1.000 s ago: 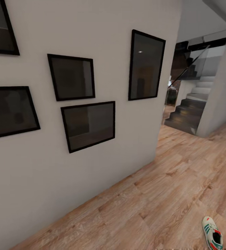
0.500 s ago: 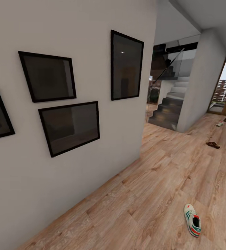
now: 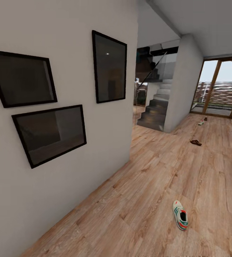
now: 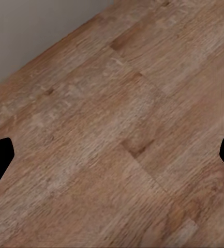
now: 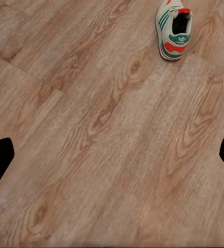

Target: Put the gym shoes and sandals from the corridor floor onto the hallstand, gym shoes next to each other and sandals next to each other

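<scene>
While nothing has yet been lifted, the step in hand looks like the search and approach: the robot faces down the corridor floor (image 3: 159, 178) with the footwear scattered ahead and no hallstand among the things to be seen. The nearest gym shoe (image 3: 180, 215) lies on the planks low in the head view, right of centre, upright on its sole and well apart from the white wall (image 3: 69, 185) with its dark picture frames (image 3: 109, 67). The right wrist view looks down on this shoe (image 5: 174, 28), its orange-red heel toward the camera, lying beyond the fingers. Much farther along, a brown sandal (image 3: 196, 142) rests on the floor past the staircase (image 3: 155, 110), and further still, near the glazed door (image 3: 219, 89), lie two small items: one pale (image 3: 201, 123) and probably the second gym shoe, one dark (image 3: 205, 119) and perhaps the other sandal, though both are too small to be sure. The left claw (image 4: 112, 155) stands wide, its dark fingertips at opposite edges of its view with bare planks between; the right claw (image 5: 112, 155) is likewise spread wide and holds nothing. The next move, as I judge it, calls for rolling forward to the near shoe, lowering the trunk so the right arm can reach the floor, and lining the fingers across the shoe's narrow width before closing; the rack must then be found elsewhere in the corridor.
</scene>
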Available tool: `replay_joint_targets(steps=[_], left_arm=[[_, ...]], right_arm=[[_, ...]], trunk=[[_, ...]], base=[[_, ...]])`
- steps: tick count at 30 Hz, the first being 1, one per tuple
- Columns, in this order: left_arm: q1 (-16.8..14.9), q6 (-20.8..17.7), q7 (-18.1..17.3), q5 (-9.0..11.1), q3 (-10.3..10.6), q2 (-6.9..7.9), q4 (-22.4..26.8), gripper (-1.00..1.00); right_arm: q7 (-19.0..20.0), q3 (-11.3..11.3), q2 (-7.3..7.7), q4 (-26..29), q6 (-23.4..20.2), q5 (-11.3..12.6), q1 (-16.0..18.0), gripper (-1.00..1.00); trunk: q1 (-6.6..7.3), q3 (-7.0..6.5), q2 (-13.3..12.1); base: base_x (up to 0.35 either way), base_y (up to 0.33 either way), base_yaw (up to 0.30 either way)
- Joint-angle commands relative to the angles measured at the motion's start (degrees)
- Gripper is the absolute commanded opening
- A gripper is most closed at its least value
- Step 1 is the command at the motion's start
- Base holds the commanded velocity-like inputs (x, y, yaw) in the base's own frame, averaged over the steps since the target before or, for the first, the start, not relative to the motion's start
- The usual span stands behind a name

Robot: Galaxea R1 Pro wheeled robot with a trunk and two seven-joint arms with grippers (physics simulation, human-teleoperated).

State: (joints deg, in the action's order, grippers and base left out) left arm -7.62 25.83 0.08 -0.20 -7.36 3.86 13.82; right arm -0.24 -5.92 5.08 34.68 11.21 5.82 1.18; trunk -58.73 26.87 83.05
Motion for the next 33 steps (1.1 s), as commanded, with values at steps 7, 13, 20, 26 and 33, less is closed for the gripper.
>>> replay_joint_targets(steps=[7, 13, 20, 26, 33], left_arm=[[-0.02, 0.18, 0.01, -0.06, -0.12, 0.0, -0.03, 1.0], [-0.02, 0.18, 0.01, 0.05, -0.16, -0.03, -0.03, 1.0], [-0.02, 0.18, 0.01, 0.09, -0.15, 0.06, -0.03, 1.0], [0.05, 0.25, 0.01, -0.04, -0.13, 0.11, -0.03, 1.0], [0.2, 0.27, -0.1, -0.04, -0.12, 0.1, -0.03, 1.0]], right_arm=[[-0.02, 0.12, 0.02, -0.1, 0.22, 0.59, 0.05, 1.0], [-0.02, 0.12, 0.02, -0.08, 0.22, 0.53, 0.05, 1.0], [-0.02, 0.12, 0.02, -0.07, 0.22, 0.51, 0.05, 1.0], [-0.02, 0.19, -0.02, -0.13, 0.22, 0.51, 0.05, 1.0], [-0.02, 0.2, -0.05, -0.07, 0.22, 0.51, 0.05, 1.0]], trunk=[[0.0, 0.06, 0.03], [0.0, 0.06, 0.03], [0.0, 0.06, 0.03], [0.0, 0.06, 0.03], [0.0, 0.06, 0.03]], base=[[0.0, 0.0, -0.289], [0.001, 0.0, -0.289], [0.113, 0.059, -0.289], [0.25, 0.175, -0.289], [0.278, 0.211, -0.286]])
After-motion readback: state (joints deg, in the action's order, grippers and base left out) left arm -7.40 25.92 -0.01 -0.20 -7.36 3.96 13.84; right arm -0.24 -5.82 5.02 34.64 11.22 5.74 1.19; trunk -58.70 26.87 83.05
